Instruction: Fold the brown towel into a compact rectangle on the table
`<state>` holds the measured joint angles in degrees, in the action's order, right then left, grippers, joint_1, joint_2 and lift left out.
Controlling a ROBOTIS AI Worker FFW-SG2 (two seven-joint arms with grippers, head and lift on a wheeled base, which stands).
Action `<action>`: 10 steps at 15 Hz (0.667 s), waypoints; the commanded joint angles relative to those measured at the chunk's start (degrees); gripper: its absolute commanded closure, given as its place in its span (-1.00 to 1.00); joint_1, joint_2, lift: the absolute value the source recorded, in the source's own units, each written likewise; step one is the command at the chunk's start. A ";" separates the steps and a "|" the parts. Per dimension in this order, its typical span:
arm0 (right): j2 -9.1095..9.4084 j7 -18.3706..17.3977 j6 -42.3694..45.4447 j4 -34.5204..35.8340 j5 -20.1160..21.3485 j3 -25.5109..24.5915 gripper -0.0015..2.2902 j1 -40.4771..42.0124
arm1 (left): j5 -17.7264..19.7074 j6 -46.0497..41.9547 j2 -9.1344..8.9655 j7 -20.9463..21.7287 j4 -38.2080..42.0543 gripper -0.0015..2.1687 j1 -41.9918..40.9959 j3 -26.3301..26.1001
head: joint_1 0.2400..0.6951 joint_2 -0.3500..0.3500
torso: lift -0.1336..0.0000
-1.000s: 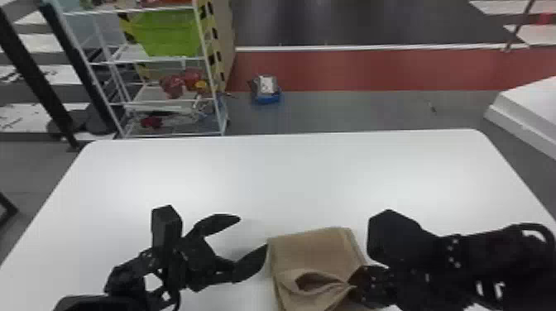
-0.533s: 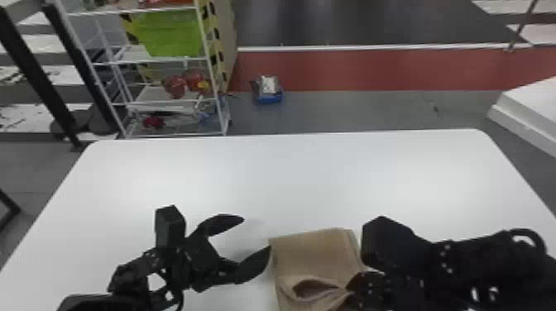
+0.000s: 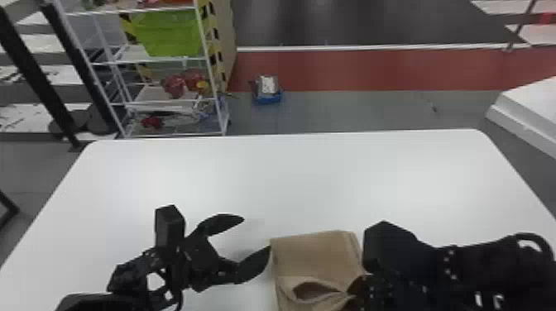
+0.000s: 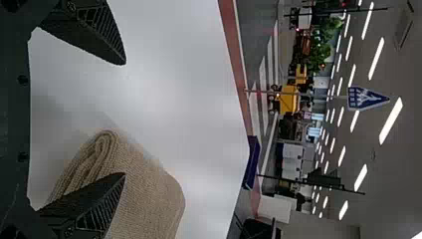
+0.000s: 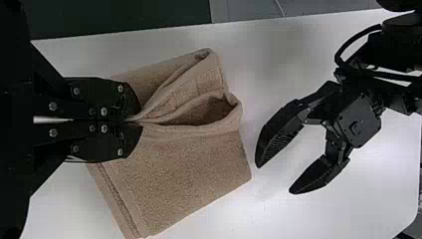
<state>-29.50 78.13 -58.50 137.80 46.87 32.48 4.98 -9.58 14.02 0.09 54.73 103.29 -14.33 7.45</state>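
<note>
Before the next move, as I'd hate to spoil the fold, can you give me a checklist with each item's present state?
1. Thick brown towel of ribbed cloth resting on the white tabletop: ok.
2. Black right gripper shut on a pinch of the towel: ok.
3. Black left gripper open, with no cloth clamped: ok.
4. Towel lying flat as a neat rectangle: not ok, the layers gape in a loop beside the pinch.
5. Pinch firm enough to pull on: cannot tell.

Bright ceiling strip lights [image 4: 390, 121] shine in the left wrist view; soft glare whitens the desk [image 3: 289, 178], faint shadow beside the towel [image 4: 147, 196].
</note>
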 commanded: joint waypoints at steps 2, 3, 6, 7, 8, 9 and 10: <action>0.05 0.19 0.00 -1.13 0.94 1.19 0.03 0.21 | -0.08 0.00 -0.24 0.02 -0.02 -0.91 -0.08 0.02 | 1.00 0.19 | -0.84; 0.05 0.19 0.00 -1.22 1.03 1.54 0.03 0.38 | 0.00 0.00 -0.24 0.02 -0.02 -0.91 -0.08 0.02 | 1.00 0.19 | -0.84; 0.05 0.19 0.00 -1.22 1.38 1.63 0.01 0.56 | -0.08 -0.17 -0.24 0.02 -0.02 -0.91 -0.08 -0.16 | 1.00 0.19 | -0.84; 0.05 0.19 0.00 -1.22 1.47 1.71 -0.09 0.82 | -0.08 0.00 -0.24 0.02 -0.02 -0.91 -0.08 -0.16 | 1.00 0.19 | -0.84; 0.05 0.19 -0.17 -1.22 1.73 1.98 -0.22 1.00 | -0.17 0.00 -0.24 0.02 -0.02 -0.91 -0.08 -0.25 | 1.00 0.19 | -0.84; 0.05 0.19 -0.88 -1.30 2.26 2.33 -0.42 1.00 | -0.26 -0.17 -0.24 0.02 -0.02 -0.91 -0.08 -0.25 | 1.00 0.19 | -0.84; 0.23 0.19 -1.93 -1.13 2.17 2.33 -0.50 1.00 | -0.26 -0.17 -0.24 0.02 -0.02 -0.91 -0.08 -0.25 | 1.00 0.19 | -0.84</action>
<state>-29.42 78.13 -59.23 136.53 48.84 34.62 5.93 -9.81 13.90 0.09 54.76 103.27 -14.41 7.22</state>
